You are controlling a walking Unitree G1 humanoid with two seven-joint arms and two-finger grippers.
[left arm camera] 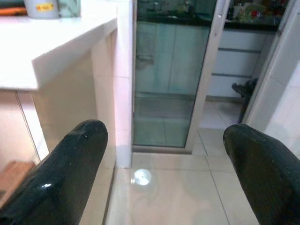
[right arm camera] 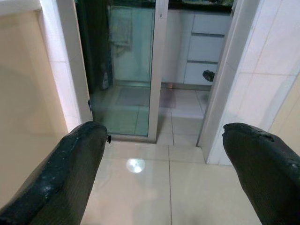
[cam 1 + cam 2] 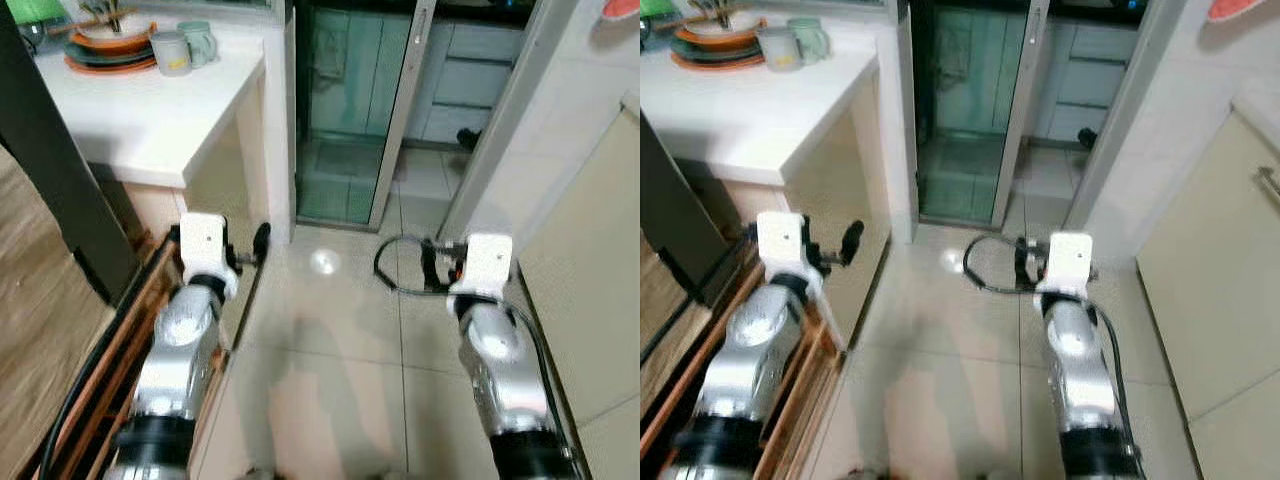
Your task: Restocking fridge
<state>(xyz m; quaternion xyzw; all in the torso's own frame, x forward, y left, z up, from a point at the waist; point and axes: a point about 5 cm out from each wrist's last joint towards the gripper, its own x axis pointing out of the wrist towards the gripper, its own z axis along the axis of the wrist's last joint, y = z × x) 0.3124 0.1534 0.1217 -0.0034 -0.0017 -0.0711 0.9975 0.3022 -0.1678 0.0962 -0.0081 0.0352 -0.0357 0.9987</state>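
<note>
Both grippers are held low over the pale tiled floor [image 3: 330, 340]: left gripper [image 1: 164, 159] and right gripper [image 2: 164, 159] with fingers spread wide, holding nothing. Ahead of the fingertips stands a glass door [image 2: 131, 70], its top cut off. Beside the left fingers, a white counter [image 3: 150, 110] carries stacked plates [image 3: 108, 48] and mugs [image 3: 180, 45].

Two silver arms are showing rounded, glossy shells, each ending in a white boxy wrist block — a black cable [image 3: 400, 270] is looping beside the right one.
</note>
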